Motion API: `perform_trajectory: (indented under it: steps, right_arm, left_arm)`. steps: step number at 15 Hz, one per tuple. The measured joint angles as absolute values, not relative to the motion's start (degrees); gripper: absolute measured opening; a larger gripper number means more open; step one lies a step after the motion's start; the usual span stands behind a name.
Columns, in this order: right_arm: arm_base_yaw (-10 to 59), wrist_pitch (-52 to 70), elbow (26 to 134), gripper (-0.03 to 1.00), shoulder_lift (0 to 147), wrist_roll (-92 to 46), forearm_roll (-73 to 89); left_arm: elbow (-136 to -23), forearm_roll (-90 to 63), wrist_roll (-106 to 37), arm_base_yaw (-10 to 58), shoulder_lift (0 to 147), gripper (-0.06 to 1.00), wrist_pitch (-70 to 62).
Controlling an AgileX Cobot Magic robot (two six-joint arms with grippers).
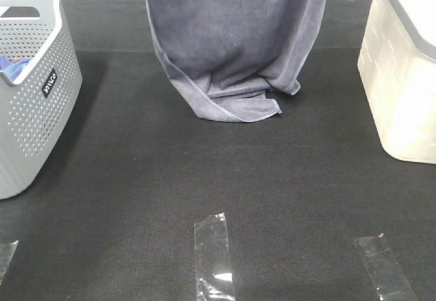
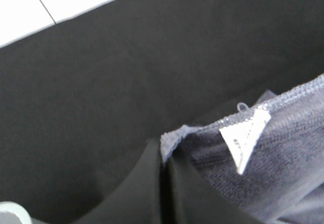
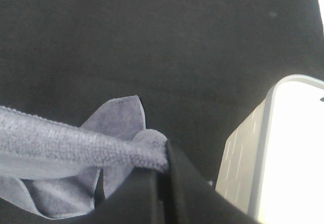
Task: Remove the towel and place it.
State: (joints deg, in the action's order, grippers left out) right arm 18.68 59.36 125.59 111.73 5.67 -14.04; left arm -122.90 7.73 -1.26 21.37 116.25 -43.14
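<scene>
The grey-lavender towel (image 1: 235, 35) hangs down from above the top edge of the exterior view, its lower end crumpled on the black mat at the far middle. Neither gripper shows in that view. In the left wrist view my left gripper (image 2: 164, 158) is shut on one top corner of the towel (image 2: 273, 153), beside its white label (image 2: 245, 138). In the right wrist view my right gripper (image 3: 164, 158) is shut on the other hemmed corner of the towel (image 3: 66, 148), which stretches away taut.
A grey perforated basket (image 1: 30, 103) stands at the left with a bright blue cloth (image 1: 17, 66) inside. A white lidded bin (image 1: 402, 76) stands at the right. Clear tape strips (image 1: 214, 257) lie on the black mat (image 1: 204, 178) near the front.
</scene>
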Motion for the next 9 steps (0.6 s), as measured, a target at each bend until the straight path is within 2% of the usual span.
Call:
perform_trajectory:
  steps: [3, 5, 9]
  right_arm:
    - [18.7, 57.6, 125.5, 0.0, 116.1, 5.7, -14.8]
    - [18.6, 50.9, 125.2, 0.0, 120.3, 5.7, -18.7]
    - [17.8, 27.0, 127.1, 0.0, 122.8, 6.5, -30.9]
  left_arm:
    - [-122.9, 8.9, -1.3, 21.3, 121.1, 0.0, -43.5]
    - [-122.9, 14.3, -1.3, 21.2, 125.2, 0.0, -36.8]
    - [-124.2, 32.0, 6.0, 17.5, 126.8, 0.0, -4.0]
